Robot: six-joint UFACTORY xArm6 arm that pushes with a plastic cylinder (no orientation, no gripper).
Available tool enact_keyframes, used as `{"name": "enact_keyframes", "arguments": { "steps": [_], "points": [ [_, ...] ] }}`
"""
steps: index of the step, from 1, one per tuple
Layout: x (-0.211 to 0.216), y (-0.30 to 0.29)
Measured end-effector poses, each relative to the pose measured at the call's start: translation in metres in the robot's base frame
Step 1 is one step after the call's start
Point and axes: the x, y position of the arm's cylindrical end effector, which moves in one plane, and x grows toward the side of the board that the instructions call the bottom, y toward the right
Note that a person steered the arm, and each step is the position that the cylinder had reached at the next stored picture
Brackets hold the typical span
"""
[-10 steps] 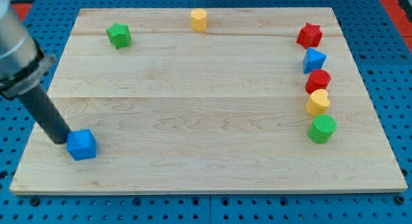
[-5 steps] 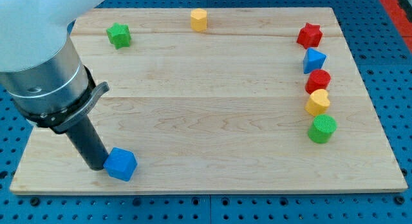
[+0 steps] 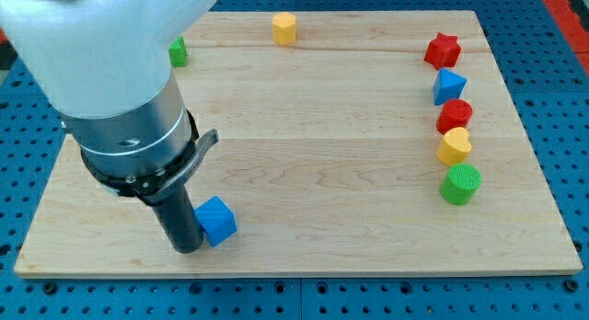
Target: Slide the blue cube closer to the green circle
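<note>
The blue cube (image 3: 217,220) lies on the wooden board (image 3: 304,145) near the view's bottom left. My tip (image 3: 187,247) rests against the cube's left side, slightly below it. The green circle (image 3: 460,184) stands at the view's right, far from the cube, at the bottom of a column of blocks. The arm's large body hides much of the board's left part.
Above the green circle stand a yellow heart-like block (image 3: 454,146), a red circle (image 3: 455,115), a blue triangular block (image 3: 448,85) and a red star (image 3: 442,50). A yellow hexagonal block (image 3: 284,28) sits at the top middle. A green block (image 3: 178,51) peeks out beside the arm.
My tip and the blue cube have moved to the right along the board's bottom edge. The arm now covers most of the green block at the top left.
</note>
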Motion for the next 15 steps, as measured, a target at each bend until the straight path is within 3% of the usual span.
{"name": "enact_keyframes", "arguments": {
  "steps": [2, 5, 6, 10, 15],
  "points": [
    [-0.031, 0.0],
    [-0.05, 0.053],
    [-0.051, 0.082],
    [-0.016, 0.086],
    [-0.039, 0.128]
  ]
}}
